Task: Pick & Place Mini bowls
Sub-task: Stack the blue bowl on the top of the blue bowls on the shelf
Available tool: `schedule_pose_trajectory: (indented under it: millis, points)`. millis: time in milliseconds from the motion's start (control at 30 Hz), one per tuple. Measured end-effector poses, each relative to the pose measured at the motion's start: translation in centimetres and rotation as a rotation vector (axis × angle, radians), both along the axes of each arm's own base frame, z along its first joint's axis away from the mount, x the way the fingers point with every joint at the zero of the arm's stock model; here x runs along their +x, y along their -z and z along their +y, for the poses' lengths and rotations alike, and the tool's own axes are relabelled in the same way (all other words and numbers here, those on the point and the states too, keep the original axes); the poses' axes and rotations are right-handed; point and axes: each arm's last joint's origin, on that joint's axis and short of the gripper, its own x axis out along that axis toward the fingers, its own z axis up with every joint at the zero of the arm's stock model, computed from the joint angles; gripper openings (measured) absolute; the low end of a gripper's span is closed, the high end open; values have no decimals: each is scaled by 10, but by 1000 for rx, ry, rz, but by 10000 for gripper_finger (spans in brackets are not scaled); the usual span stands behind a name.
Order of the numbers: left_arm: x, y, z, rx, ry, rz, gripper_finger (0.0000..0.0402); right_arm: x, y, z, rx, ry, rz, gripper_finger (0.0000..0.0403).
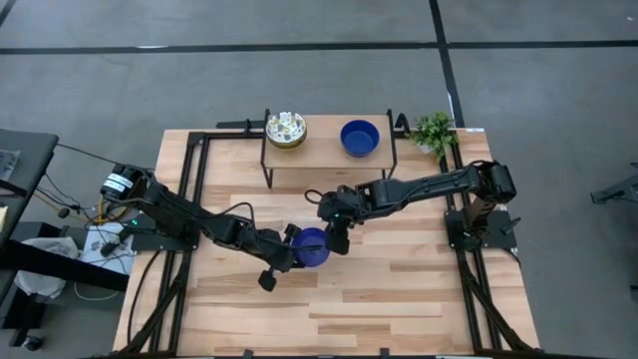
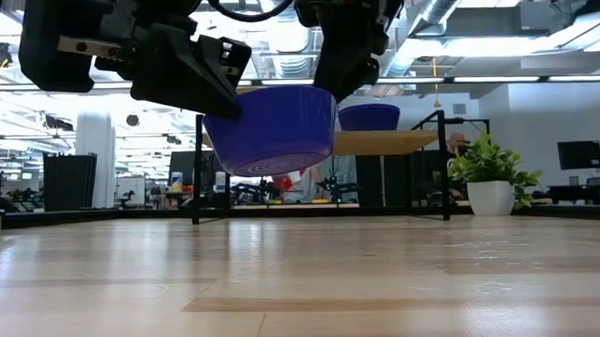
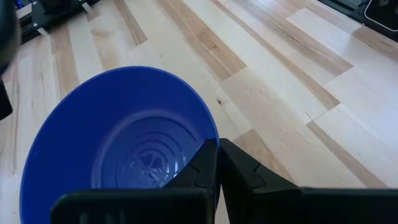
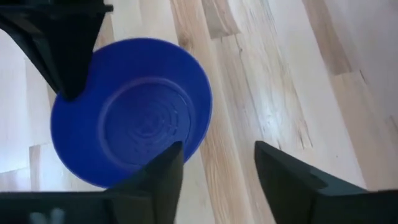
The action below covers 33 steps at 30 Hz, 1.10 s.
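Above the middle of the table (image 1: 399, 289), we see a blue mini bowl (image 1: 312, 246) held clear of the wood, passing between two arms. The left gripper (image 1: 290, 255) has its jaws shut tight on the bowl's rim, one finger inside the bowl and one outside, which is all that keeps the bowl in the air. The right gripper (image 1: 336, 239) sits just beside the bowl's far edge with its jaws spread wide and gripping nothing; one finger lies over the rim, the other is off to the side, so we judge it is opening to take the bowl over. Behind the bowl stands a small raised shelf (image 1: 324, 155), carrying a second blue bowl (image 1: 360, 137) and a floral bowl (image 1: 286, 129), likely the source or goal of the sorting. A potted plant (image 1: 433, 131) stands beside the shelf.
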Motion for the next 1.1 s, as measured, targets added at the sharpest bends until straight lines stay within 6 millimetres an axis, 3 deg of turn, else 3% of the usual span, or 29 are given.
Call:
schedule_pose_trajectory:
  millis: [133,267,667,1100]
  points:
    - [0,0,0,0,0,0,10,0,0,0,4,18,-4,231]
    - [0,0,0,0,0,0,10,1,-1,-3,52,85,-11,249]
    - [0,0,0,-1,0,0,10,0,1,-1,178,257,3,233]
    - [0,0,0,-1,0,-2,10,-2,1,16,178,217,11,221]
